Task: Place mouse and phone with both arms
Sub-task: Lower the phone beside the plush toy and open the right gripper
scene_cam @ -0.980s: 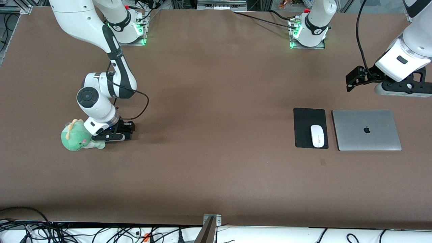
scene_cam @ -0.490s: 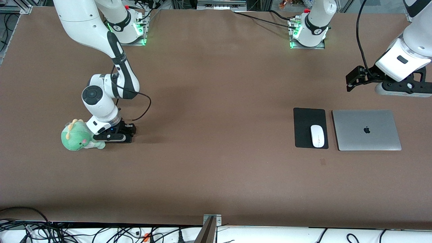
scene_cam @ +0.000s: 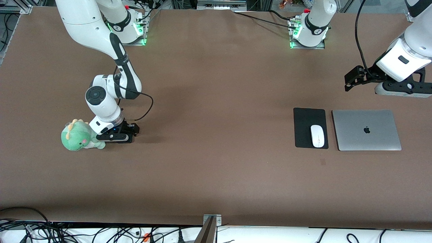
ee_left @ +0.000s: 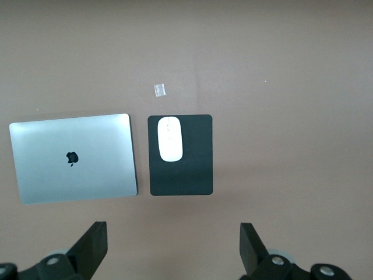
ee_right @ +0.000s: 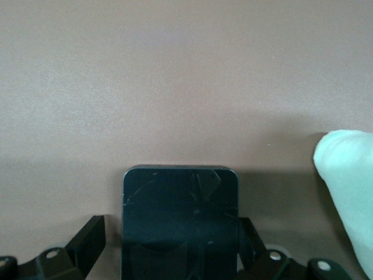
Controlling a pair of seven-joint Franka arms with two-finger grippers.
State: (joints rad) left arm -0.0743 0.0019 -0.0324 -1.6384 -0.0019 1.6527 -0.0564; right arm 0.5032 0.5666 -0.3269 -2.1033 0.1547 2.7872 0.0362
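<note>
The black phone (ee_right: 180,216) lies flat on the brown table between the fingers of my right gripper (ee_right: 172,248). The gripper is open, with a gap showing at one finger. In the front view my right gripper (scene_cam: 131,130) is low at the table beside the green plush toy (scene_cam: 78,136) and hides the phone. The white mouse (scene_cam: 317,136) lies on the black mouse pad (scene_cam: 305,118), and also shows in the left wrist view (ee_left: 170,139). My left gripper (scene_cam: 349,82) is open and empty, up over bare table near the pad and laptop; its own view (ee_left: 173,251) looks down on them.
A closed silver laptop (scene_cam: 366,130) lies beside the mouse pad (ee_left: 195,169) toward the left arm's end. A small pale mark (ee_left: 158,90) sits on the table near the pad. The plush toy's edge (ee_right: 349,186) is close to my right gripper.
My right arm's wrist and gripper have come down slightly, staying low beside the plush toy. My left gripper has barely moved.
</note>
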